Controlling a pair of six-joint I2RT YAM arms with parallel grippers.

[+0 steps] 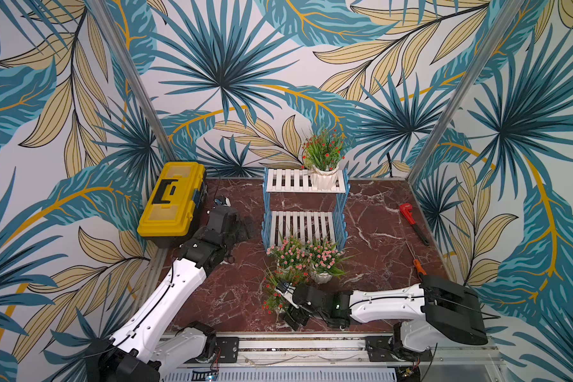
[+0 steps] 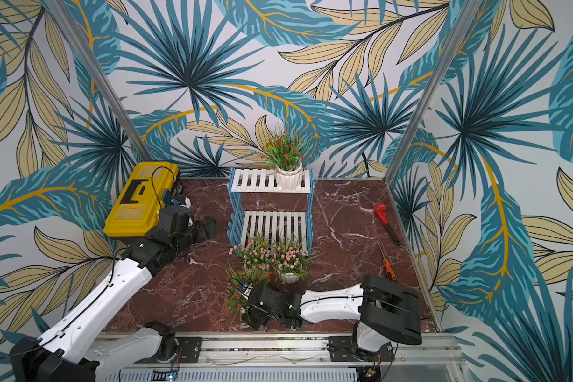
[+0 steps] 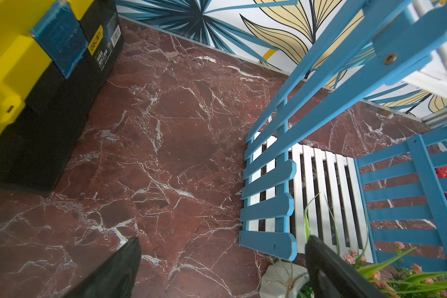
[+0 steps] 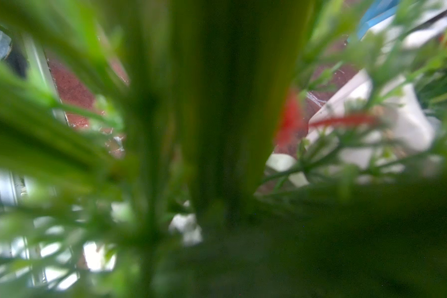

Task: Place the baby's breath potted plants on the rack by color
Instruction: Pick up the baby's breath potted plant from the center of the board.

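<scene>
At the near edge of the table [image 1: 229, 297], the right jaws sit buried in the foliage of a red-flowered plant [image 1: 273, 306]. Leaves hide them, so whether they grip it cannot be told. A pink-flowered plant [image 1: 286, 254] and a second pink-flowered plant [image 1: 325, 261] stand side by side on the table just before the rack [image 1: 288, 180]. The rack's upper shelf carries the other red-flowered plant [image 1: 324, 158] at its right end. The left jaws gape wide and empty beside the yellow toolbox [image 1: 172, 201].
</scene>
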